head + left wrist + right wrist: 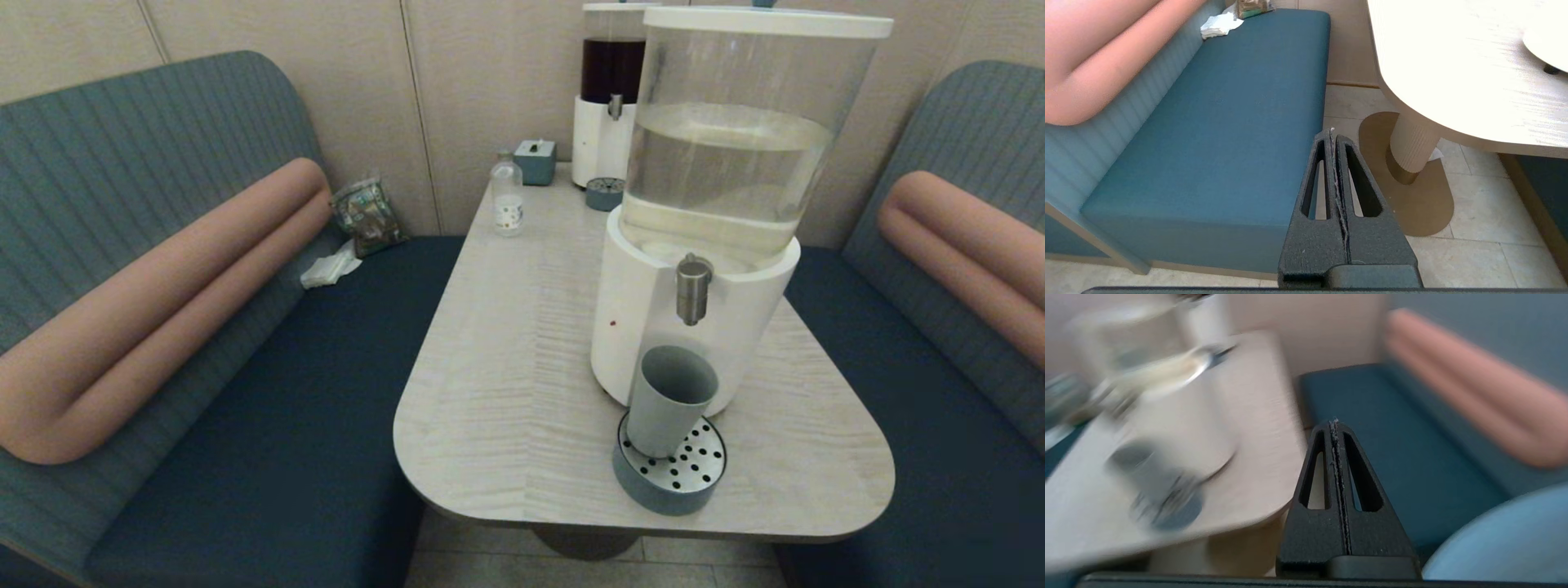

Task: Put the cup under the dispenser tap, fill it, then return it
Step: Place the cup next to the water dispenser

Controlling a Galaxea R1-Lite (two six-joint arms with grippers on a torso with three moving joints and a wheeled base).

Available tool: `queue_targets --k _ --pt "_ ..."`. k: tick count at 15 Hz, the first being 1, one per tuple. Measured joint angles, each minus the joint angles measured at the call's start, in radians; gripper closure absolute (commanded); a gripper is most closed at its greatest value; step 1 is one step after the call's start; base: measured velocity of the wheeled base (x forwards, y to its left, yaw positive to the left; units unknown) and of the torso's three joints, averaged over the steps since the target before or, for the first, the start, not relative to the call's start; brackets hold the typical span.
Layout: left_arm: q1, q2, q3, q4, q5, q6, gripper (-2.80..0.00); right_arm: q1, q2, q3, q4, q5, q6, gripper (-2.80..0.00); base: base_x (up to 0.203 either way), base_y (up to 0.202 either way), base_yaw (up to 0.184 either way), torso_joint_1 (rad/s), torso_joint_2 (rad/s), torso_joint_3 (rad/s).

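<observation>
The grey-blue cup [669,398] stands upright on the round perforated drip tray [671,467], directly below the brushed-metal dispenser tap [693,289] of the large white-based dispenser [717,196] with pale liquid. Neither arm shows in the head view. My left gripper [1333,132] is shut and empty, low beside the table over the left bench and floor. My right gripper [1334,424] is shut and empty too, below the table's near right corner, by the right bench; the cup [1147,477] shows there only as a blur.
A small clear labelled bottle [507,196], a small blue box [535,161], a second drip tray [605,194] and the dark-liquid dispenser [610,98] stand at the table's [506,343] far end. A bag [367,214] and tissue [329,269] lie on the left bench.
</observation>
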Motion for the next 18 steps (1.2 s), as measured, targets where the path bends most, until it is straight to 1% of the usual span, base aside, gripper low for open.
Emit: queue_targets --k 1,3,4,5,6,7,8,10,11,12,13,14,15,18 --pt "0.001 0.000 0.000 0.000 0.000 0.002 0.00 0.003 -0.036 0.041 -0.001 0.023 -0.014 0.00 0.000 0.000 0.000 0.000 0.00 0.000" --pt "0.000 0.000 0.001 -0.001 -0.003 0.011 0.00 -0.001 -0.120 0.188 -0.033 0.071 -0.084 0.00 0.000 0.000 0.000 0.000 0.00 0.000" --pt "0.000 0.000 0.001 -0.005 -0.004 0.026 0.00 -0.001 -0.149 0.274 -0.077 0.082 -0.104 0.00 0.000 0.000 0.000 0.000 0.00 0.000" --pt "0.000 0.000 0.000 -0.012 -0.005 0.038 0.00 -0.003 -0.173 0.372 -0.156 0.090 -0.126 0.00 0.000 0.000 0.000 0.000 0.00 0.000" --pt "0.000 0.000 0.000 -0.025 -0.006 0.044 0.00 -0.004 -0.189 0.462 -0.267 0.094 -0.161 0.00 0.000 0.000 0.000 0.000 0.00 0.000" --pt "0.000 0.000 -0.002 -0.047 -0.018 0.039 0.00 -0.006 -0.200 0.557 -0.399 0.098 -0.214 0.00 0.000 0.000 0.000 0.000 0.00 0.000" --pt "0.000 0.000 -0.004 -0.080 -0.038 0.034 0.00 -0.005 -0.210 0.664 -0.564 0.107 -0.288 0.00 0.000 0.000 0.000 0.000 0.00 0.000" --pt "0.000 0.000 -0.013 -0.115 -0.051 0.039 0.00 -0.005 -0.221 0.844 -0.843 0.122 -0.408 0.00 0.000 0.000 0.000 0.000 0.00 0.000" --pt "0.000 0.000 -0.018 -0.127 -0.054 0.044 0.00 -0.006 -0.225 0.932 -0.956 0.129 -0.445 0.00 0.000 0.000 0.000 0.000 0.00 0.000" --pt "0.000 0.001 -0.029 -0.147 -0.069 0.047 0.00 -0.006 -0.227 1.011 -1.049 0.142 -0.460 0.00 0.000 0.000 0.000 0.000 0.00 0.000" --pt "0.000 0.002 -0.042 -0.166 -0.092 0.052 0.00 -0.006 -0.229 1.059 -1.112 0.164 -0.457 0.00 0.000 0.000 0.000 0.000 0.00 0.000" --pt "0.000 0.001 -0.059 -0.183 -0.118 0.059 0.00 -0.006 -0.231 1.084 -1.136 0.193 -0.434 0.00 0.000 0.000 0.000 0.000 0.00 0.000" --pt "0.000 0.001 -0.078 -0.186 -0.143 0.062 0.00 -0.008 -0.231 1.096 -1.110 0.209 -0.401 0.00 0.000 0.000 0.000 0.000 0.00 0.000" --pt "0.001 0.002 -0.135 -0.165 -0.243 0.057 0.00 -0.008 -0.231 1.107 -0.923 0.228 -0.317 0.00 0.000 0.000 0.000 0.000 0.00 0.000"
